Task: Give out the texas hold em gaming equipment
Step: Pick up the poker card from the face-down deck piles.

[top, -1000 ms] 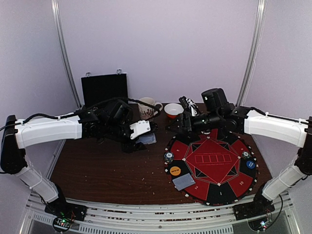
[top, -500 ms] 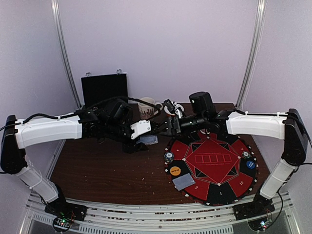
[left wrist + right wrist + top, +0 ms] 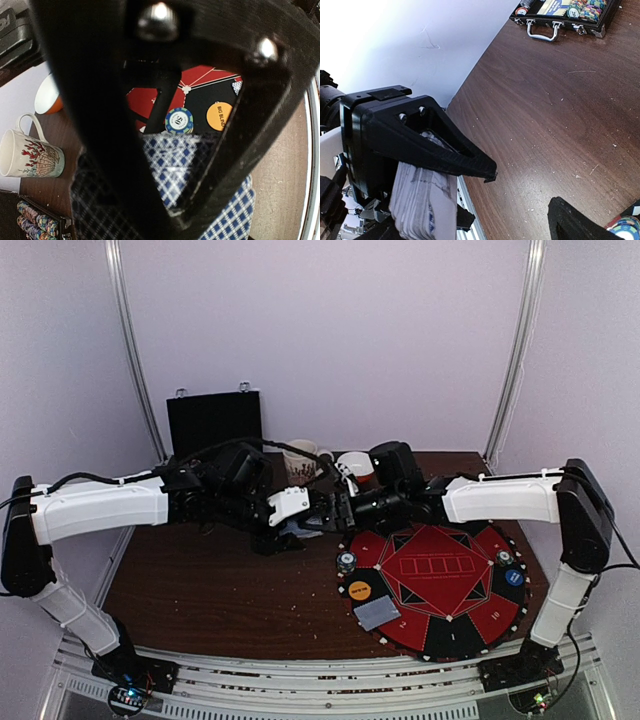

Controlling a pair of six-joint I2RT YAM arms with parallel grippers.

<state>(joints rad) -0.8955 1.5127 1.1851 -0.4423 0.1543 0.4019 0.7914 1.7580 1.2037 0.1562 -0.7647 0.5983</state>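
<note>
Right end effector [image 3: 337, 508] shifted toward brown wooden worktop's [image 3: 200, 590] left edge, spread wide, left end effector [image 3: 305, 523] pinching blue-checked paper card deck [image 3: 172, 167]

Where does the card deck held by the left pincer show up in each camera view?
Top external: card deck at centre, just off the upper-left rim of the mat.
Left wrist: lower centre, blue-checked backs close to the lens.
Right wrist: lower left, an edge-on pale stack.
Shared landmark: the blue-green poker chip, on the mat's left rim from above, centre in left wrist, bottom-right corner in right wrist.
</note>
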